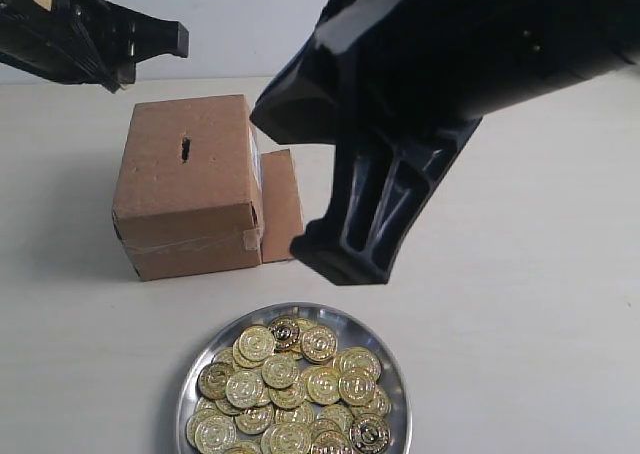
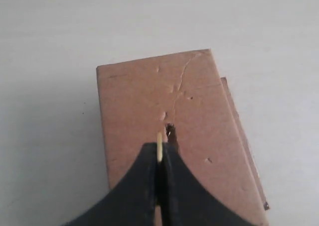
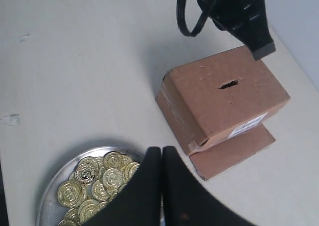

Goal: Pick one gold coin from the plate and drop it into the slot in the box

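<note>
While the left gripper (image 2: 159, 155) hangs above the top face of the box (image 2: 144, 96), its two black fingers are closed almost flat on one gold coin (image 2: 159, 146). The coin is held edge-on, so only a thin yellow sliver shows past the tips. In the left wrist view that sliver lies just beside the box slot (image 2: 170, 132), a short dark ragged slit. Whether the coin touches the cardboard cannot be told. The exterior view shows this gripper clear of the box, over its far side, with the coin itself too small to make out there.

The right gripper (image 3: 161, 154) has its fingers pressed together with no gap and nothing visible between them. It hovers above the bench (image 1: 540, 274), between the box and the plate (image 1: 398, 374).

The box stands upright on the bench with the slot in its top face. A loose flap (image 1: 280, 204) lies against its right side, and a white label (image 3: 247, 124) runs along one top edge.

The plate sits on the bench near the box but apart from it. It holds a heap of gold coins (image 1: 290, 389), overlapping one another and covering most of its floor.
</note>
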You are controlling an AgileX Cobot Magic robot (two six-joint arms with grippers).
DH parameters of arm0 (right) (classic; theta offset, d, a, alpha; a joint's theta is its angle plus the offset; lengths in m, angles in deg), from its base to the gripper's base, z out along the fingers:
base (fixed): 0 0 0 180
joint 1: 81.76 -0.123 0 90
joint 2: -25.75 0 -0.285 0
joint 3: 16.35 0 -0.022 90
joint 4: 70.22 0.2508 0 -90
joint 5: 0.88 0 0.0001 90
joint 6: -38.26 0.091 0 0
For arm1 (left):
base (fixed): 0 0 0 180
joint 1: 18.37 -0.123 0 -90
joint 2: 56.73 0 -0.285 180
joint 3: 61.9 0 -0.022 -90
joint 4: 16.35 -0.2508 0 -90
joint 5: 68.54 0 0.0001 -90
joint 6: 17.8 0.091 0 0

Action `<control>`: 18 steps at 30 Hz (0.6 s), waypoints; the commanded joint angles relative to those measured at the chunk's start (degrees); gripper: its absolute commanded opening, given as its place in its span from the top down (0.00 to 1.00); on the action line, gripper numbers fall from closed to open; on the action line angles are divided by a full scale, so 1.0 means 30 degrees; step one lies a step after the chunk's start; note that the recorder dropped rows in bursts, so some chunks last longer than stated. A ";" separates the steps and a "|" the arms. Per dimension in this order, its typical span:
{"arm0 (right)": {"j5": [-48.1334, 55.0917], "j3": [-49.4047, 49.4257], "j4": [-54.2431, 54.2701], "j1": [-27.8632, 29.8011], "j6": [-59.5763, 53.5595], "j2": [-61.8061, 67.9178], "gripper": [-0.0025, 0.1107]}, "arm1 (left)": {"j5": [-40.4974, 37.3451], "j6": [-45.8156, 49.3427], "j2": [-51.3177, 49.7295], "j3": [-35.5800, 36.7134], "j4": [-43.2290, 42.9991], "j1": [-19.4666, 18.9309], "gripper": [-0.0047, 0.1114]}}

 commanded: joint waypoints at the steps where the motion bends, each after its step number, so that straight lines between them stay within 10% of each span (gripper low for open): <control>1: -0.0005 -0.0078 0.0120 -0.0001 -0.0053 -0.0110 0.98 | 0.0378 -0.0779 -0.1101 -0.0532 0.0022 0.0111 0.96; 18: -0.0318 -0.0078 0.0171 -0.0001 -0.0053 -0.0110 0.98 | -0.0477 -0.3295 -0.5561 -0.2500 -0.0418 0.0588 0.96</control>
